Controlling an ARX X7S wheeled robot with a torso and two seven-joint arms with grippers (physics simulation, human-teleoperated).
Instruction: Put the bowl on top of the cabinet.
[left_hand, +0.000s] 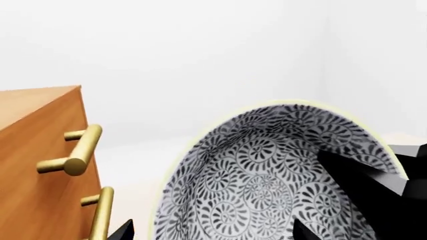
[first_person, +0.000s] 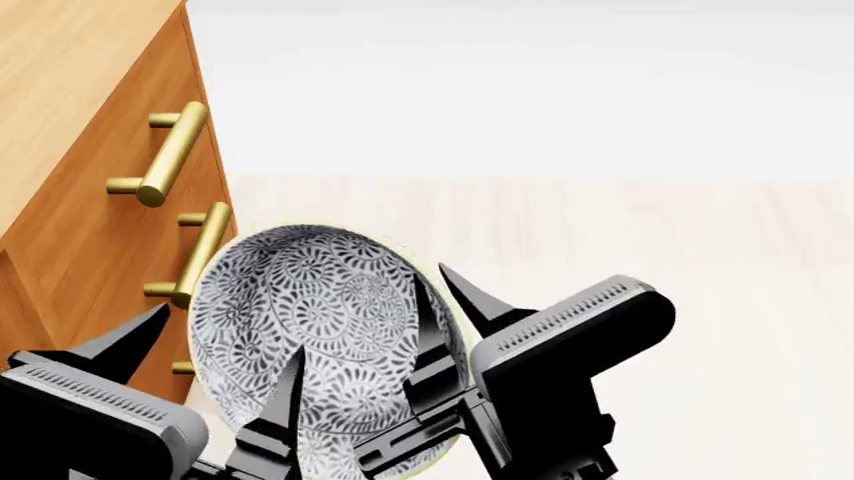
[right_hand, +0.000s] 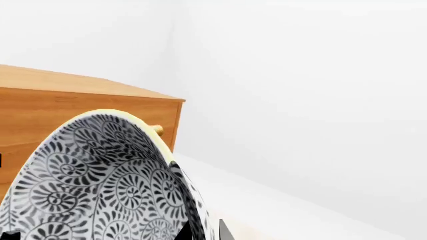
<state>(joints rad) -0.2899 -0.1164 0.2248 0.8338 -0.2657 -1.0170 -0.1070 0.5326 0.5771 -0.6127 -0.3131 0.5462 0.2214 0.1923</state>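
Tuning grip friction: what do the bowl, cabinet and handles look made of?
Bowl: looks like glazed ceramic, with a dense dark floral print and pale rim. Cabinet: matte orange-brown wood, faint grain showing. Handles: brass-like metal bars with a satin golden sheen.

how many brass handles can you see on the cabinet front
3: upper handle, middle handle below it, and a third handle barely showing beside the bowl. More may be hidden lower.
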